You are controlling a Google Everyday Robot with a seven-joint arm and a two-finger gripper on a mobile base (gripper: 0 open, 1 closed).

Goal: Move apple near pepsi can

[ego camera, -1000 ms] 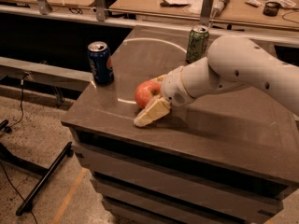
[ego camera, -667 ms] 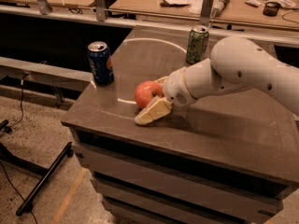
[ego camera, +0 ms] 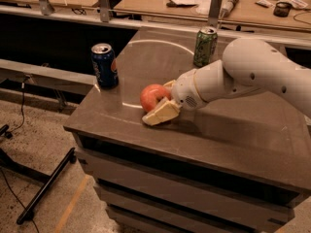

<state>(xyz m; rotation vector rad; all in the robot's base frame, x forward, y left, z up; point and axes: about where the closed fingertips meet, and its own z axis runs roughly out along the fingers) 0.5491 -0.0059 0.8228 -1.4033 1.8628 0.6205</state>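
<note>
With the gripper clamped around the apple, which rests near but apart from the pepsi can, grasping looks done and 1 step is left: closing that gap.

Dim warm light; the jaws clasping the apple cast a soft shadow.

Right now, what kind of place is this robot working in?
Probably a workshop or lab: a cluttered workbench stands behind the dark cabinet, cables trail across the bare floor, and the robot's gripper sits low over the cabinet top, jaws closed on the apple.
</note>
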